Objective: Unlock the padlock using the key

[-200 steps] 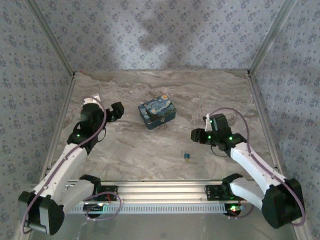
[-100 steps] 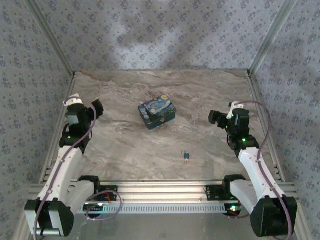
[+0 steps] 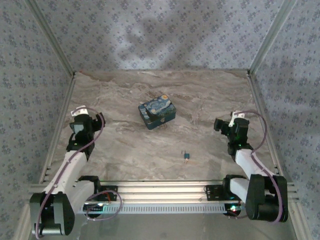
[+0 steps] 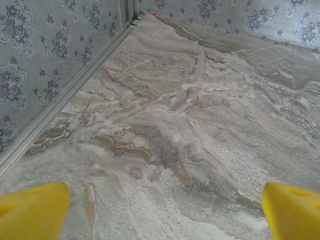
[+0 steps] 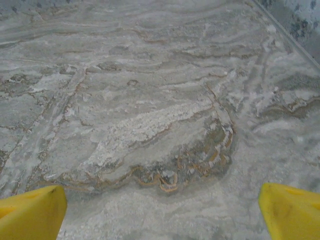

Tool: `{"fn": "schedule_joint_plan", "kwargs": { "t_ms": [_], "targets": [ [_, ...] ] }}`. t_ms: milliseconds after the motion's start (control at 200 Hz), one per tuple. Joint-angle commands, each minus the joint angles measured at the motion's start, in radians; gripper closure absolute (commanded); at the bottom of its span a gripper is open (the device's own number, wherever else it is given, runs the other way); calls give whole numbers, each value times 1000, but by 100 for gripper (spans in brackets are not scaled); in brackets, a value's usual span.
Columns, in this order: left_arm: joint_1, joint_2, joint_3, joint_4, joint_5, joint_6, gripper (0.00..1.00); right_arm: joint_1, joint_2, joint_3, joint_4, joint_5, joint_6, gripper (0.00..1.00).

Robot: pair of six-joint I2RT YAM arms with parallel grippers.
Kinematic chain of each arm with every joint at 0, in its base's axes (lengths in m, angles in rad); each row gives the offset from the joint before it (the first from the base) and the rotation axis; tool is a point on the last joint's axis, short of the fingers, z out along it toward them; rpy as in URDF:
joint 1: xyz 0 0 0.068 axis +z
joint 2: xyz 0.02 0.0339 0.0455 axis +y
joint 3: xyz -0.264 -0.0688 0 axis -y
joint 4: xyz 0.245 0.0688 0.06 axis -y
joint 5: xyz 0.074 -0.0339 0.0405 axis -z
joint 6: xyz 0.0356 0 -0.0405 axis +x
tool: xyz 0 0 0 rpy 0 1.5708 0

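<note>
A box (image 3: 157, 113) sits on the marble table (image 3: 125, 145), a little left of centre and toward the far side, its starry blue-and-yellow face turned up. The padlock (image 3: 186, 156) lies flat with the key at it nearer the front, to the right of the box and well apart from it, a speck of blue-green with a pale bit of metal.

Neither arm is touching either one. The left gripper (image 3: 84, 122) hangs over the left side of the table, near the patterned wall (image 3: 30, 75), and the right gripper (image 3: 220, 124) hangs over the right side.

Looking down the left wrist, the yellow fingertips (image 4: 30, 210) are spread wide with nothing but bare marble between them. The right wrist shows the same, its fingertips (image 5: 290, 210) far apart over a brown-veined patch of stone.
</note>
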Motion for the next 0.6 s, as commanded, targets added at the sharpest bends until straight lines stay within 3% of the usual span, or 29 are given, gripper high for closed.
{"fn": "schedule_joint_plan", "kwargs": {
  "t_ms": [0, 335, 595],
  "targets": [
    [8, 17, -12, 73, 5, 12, 2, -8, 40, -25, 207, -31, -45, 0],
    [7, 74, -12, 113, 29, 53, 2, -6, 266, -62, 554, -86, -86, 0],
    [8, 124, -21, 163, 62, 97, 2, 5, 457, -39, 686, -110, -105, 0]
  ]
}}
